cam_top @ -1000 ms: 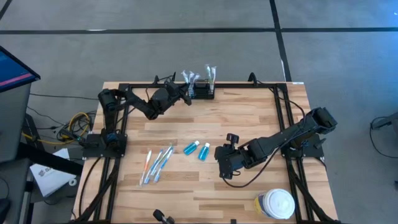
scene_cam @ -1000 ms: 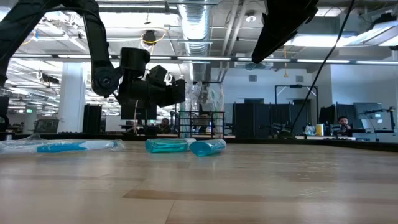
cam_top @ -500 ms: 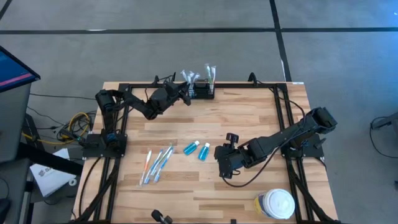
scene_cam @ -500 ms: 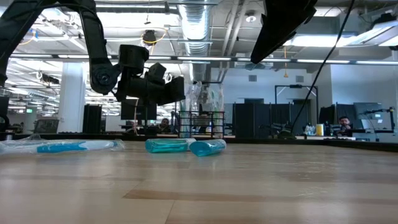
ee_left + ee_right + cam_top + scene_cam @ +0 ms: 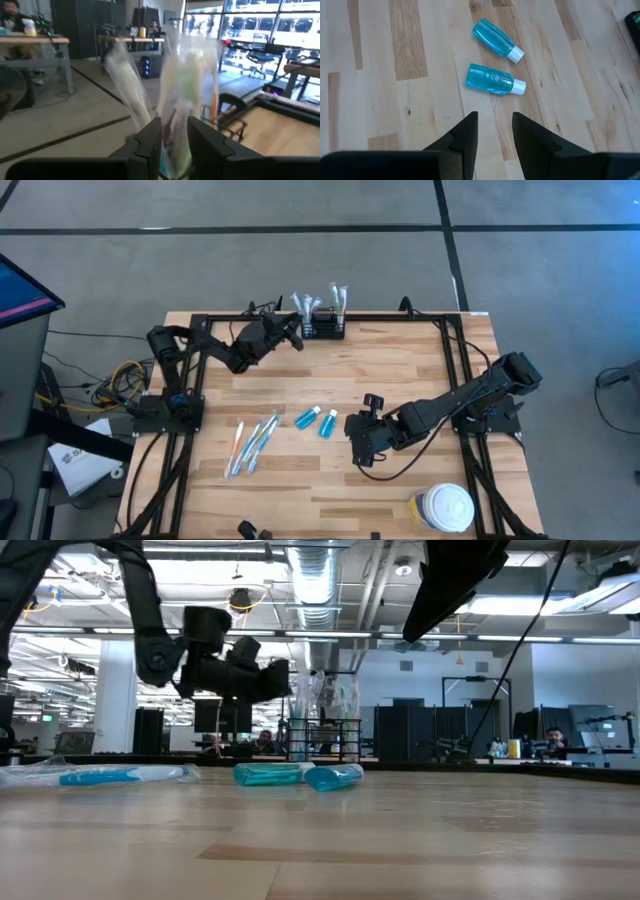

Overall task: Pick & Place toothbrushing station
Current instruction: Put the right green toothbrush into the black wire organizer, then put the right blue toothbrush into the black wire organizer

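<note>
Black toothbrushing station (image 5: 324, 326) at two o'clock, just beside left gripper (image 5: 296, 337), fingers apart, empty; nearer than right.

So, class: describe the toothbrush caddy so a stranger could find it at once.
Look at the wooden table's far edge, just beyond the left gripper. There stands the small black open-topped caddy. Unlike the loose items lying flat mid-table, it holds clear-wrapped packets upright.
</note>
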Tool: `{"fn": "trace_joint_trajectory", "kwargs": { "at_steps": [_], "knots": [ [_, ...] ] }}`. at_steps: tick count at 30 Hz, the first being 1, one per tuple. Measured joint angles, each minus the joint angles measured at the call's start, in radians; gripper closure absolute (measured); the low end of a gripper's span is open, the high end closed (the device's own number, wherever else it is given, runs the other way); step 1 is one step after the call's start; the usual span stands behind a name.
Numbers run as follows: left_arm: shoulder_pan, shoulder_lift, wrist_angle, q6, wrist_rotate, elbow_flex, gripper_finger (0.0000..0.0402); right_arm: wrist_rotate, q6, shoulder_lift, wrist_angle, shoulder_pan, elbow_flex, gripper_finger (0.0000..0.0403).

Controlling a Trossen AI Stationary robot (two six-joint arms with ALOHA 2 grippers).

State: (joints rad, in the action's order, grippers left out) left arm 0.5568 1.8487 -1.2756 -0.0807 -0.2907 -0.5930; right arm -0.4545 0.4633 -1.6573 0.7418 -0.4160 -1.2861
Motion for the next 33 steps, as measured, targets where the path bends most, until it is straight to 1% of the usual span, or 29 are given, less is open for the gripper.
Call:
{"fn": "trace_joint_trajectory", "kwargs": {
  "at_steps": [4, 9, 10, 13, 17, 22, 28, 33],
  "knots": [
    [-0.003, -0.099, 0.023, -0.004, 0.041, 0.070, 0.0313, 0.000, 0.000, 0.000, -0.007, 0.006, 0.000, 0.0291],
    [-0.029, -0.230, 0.102, -0.006, 0.167, 0.155, 0.0314, 0.001, -0.003, 0.000, -0.024, 0.016, 0.000, 0.0291],
    [-0.043, -0.259, 0.135, -0.010, 0.188, 0.170, 0.0315, 0.001, -0.003, 0.000, -0.024, 0.019, 0.000, 0.0291],
    [-0.102, -0.344, 0.272, -0.055, 0.210, 0.193, 0.0320, 0.001, -0.003, 0.000, -0.025, 0.020, 0.000, 0.0291],
    [-0.201, -0.445, 0.508, -0.067, 0.211, 0.199, 0.0330, 0.005, -0.003, 0.000, -0.025, 0.026, 0.000, 0.0291],
    [-0.341, -0.535, 0.733, -0.136, 0.210, 0.198, 0.0344, 0.008, -0.003, 0.000, -0.024, 0.026, 0.000, 0.0291],
    [-0.497, -0.592, 0.927, -0.310, 0.210, 0.198, 0.0350, 0.008, -0.003, 0.000, -0.021, 0.026, 0.000, 0.0291],
    [-0.622, -0.614, 1.048, -0.528, 0.227, 0.198, 0.0351, 0.011, -0.003, 0.000, -0.021, 0.024, 0.000, 0.0291]
  ]
}}
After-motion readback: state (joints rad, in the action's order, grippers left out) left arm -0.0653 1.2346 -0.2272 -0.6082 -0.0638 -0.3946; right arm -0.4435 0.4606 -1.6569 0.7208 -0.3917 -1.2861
